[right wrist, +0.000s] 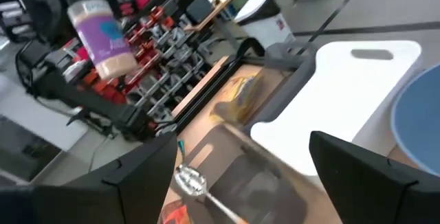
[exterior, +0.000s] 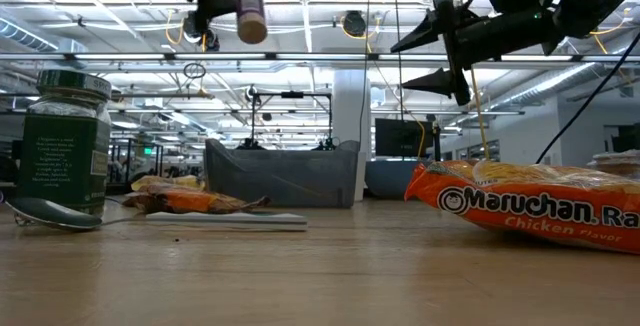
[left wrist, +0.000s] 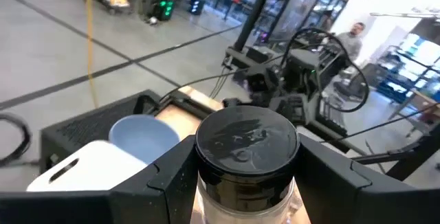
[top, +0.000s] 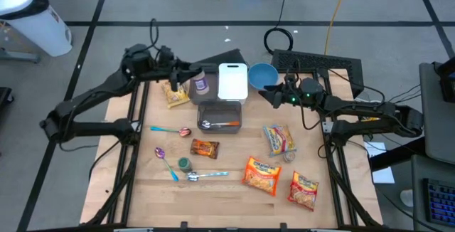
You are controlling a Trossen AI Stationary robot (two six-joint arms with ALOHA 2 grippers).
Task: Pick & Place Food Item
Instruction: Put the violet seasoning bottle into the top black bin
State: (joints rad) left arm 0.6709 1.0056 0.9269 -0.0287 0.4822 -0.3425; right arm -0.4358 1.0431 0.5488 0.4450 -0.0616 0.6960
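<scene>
We see a grey bin (top: 220,114) at the table's far middle holding a spoon (top: 213,124). The left gripper (top: 195,75) hangs high just beyond it, pinching a black-lidded jar (top: 202,84) upright, lid up. The right gripper (top: 271,94) hovers spread wide by the blue bowl (top: 262,75).

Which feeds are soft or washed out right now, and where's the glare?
Right wrist view: motion-blurred, the grey bin and spoon smeared. Left wrist view: bright windows behind; the jar lid shows faint reflections. Low view: ceiling lights glare, near tabletop soft. High view: evenly lit, sharp.
</scene>
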